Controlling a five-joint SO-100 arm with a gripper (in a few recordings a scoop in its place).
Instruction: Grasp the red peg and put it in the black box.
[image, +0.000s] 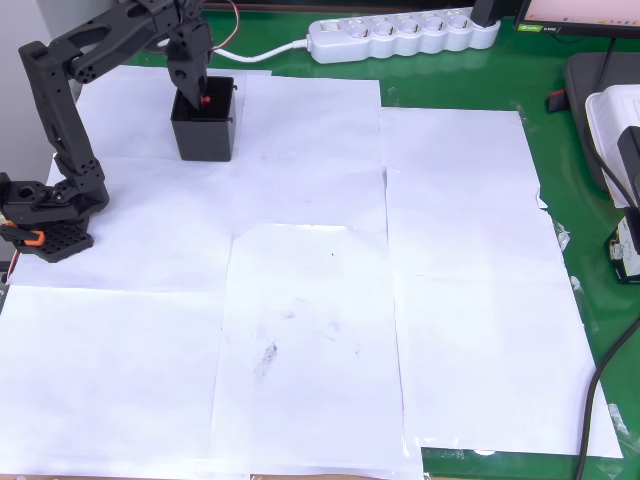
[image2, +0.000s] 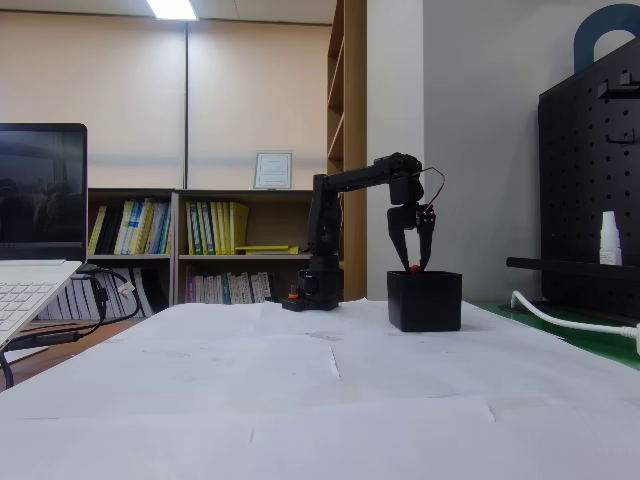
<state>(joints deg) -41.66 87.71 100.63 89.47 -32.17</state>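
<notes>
The black box (image: 206, 130) stands on the white paper at the upper left of the overhead view, and right of centre in the fixed view (image2: 425, 301). My gripper (image: 198, 96) hangs straight down over the box's open top (image2: 414, 266). Its fingertips pinch the tiny red peg (image: 205, 99), which sits just at the level of the box's rim (image2: 415, 268). The peg is held above the box's inside, clear of the walls as far as I can tell.
White paper sheets (image: 330, 290) cover a green mat. A white power strip (image: 405, 35) lies along the back edge. The arm's base (image: 45, 215) sits at the far left. Cables and devices line the right edge (image: 615, 150).
</notes>
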